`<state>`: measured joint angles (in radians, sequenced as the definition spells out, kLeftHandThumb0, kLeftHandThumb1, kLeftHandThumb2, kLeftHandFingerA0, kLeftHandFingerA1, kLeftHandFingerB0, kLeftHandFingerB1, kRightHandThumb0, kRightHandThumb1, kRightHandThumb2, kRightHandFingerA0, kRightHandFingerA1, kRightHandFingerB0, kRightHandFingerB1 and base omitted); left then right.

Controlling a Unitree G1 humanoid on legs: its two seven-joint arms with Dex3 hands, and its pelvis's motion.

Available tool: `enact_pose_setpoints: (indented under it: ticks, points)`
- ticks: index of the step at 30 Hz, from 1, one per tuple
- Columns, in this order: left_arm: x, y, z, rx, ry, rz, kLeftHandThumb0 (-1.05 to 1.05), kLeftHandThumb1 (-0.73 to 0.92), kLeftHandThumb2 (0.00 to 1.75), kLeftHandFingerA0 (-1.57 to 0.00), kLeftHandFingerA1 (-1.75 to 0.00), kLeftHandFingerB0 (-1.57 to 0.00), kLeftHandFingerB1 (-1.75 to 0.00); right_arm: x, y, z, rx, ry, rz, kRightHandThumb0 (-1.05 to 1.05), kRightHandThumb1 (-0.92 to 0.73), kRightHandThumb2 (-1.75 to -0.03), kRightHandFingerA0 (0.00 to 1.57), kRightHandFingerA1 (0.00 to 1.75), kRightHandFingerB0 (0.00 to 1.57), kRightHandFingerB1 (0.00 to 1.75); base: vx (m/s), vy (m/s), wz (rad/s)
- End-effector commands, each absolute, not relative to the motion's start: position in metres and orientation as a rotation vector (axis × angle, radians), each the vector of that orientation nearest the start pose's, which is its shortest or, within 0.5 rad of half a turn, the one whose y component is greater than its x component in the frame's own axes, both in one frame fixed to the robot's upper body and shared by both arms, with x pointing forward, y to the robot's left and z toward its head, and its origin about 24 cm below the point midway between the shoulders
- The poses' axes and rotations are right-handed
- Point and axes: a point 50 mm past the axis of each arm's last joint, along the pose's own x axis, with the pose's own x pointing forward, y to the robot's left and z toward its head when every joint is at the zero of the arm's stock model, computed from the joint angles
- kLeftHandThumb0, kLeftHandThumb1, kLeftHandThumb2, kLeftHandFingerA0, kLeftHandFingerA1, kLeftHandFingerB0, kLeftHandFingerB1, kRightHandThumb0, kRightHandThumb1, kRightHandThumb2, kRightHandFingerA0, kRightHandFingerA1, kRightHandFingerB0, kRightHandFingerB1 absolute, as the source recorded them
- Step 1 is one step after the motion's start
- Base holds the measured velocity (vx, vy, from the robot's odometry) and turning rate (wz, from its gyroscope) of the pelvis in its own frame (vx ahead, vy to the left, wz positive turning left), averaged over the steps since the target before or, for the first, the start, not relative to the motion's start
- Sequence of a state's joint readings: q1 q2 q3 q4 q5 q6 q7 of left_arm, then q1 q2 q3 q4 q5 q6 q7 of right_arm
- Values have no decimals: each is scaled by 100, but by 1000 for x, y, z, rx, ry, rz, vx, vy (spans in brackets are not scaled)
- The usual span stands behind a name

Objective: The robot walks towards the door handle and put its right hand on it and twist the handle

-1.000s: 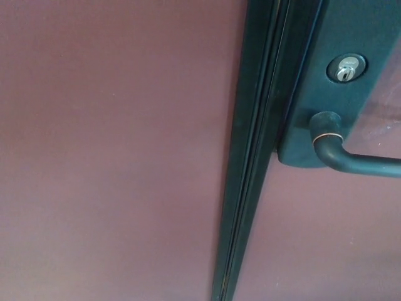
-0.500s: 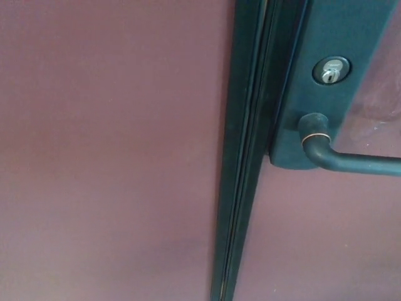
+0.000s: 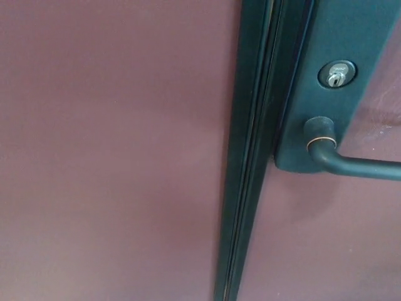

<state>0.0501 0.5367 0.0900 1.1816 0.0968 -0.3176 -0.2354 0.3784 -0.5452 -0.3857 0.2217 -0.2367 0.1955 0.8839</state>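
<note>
Head view only: close up on the door, no robot hand in frame, left or right, so can't tell how far open either is or whether it holds anything. Nothing touches the handle.

Door handle (image 3: 351, 162) sits at the right edge, a dark lever running out of frame to the right from its pivot on the dark backplate (image 3: 326, 94). Lever looks roughly level, so I'd judge it untwisted. Keyhole cylinder (image 3: 336, 74) is just above the pivot. Dark frame strip (image 3: 250, 157) runs top to bottom left of the plate, with reddish-brown panels (image 3: 113, 150) either side.

Step, as I read it: approach about finished, reach not yet started. Next move calls for the right arm to come in from picture right, land on the lever well out from the pivot, close around it, then rotate down.
</note>
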Motion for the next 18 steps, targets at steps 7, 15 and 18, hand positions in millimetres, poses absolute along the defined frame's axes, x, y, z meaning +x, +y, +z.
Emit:
enact_pose_setpoints:
  ticks: [7, 15, 18]
  points:
    - [106, 336, -105, 440, 955, -19, -21, 59, 57, -42, -39, -35, -35, 132, -291, -121, -560, 1271, 373, -73, -53, -85, 25, 49, 7, 36, 0, 0, 0]
    - [107, 332, -108, 430, 964, -18, -21, 59, 58, -43, -40, -35, -36, 131, -264, -140, -579, 1432, 408, -69, -75, -63, 27, 37, 24, 29, 0, 0, 0]
    - [111, 333, -106, 432, 953, -17, -21, 59, 59, -44, -41, -35, -36, 123, -256, -147, -578, 1433, 399, -66, -77, -64, 28, 37, 27, 29, 0, 0, 0]
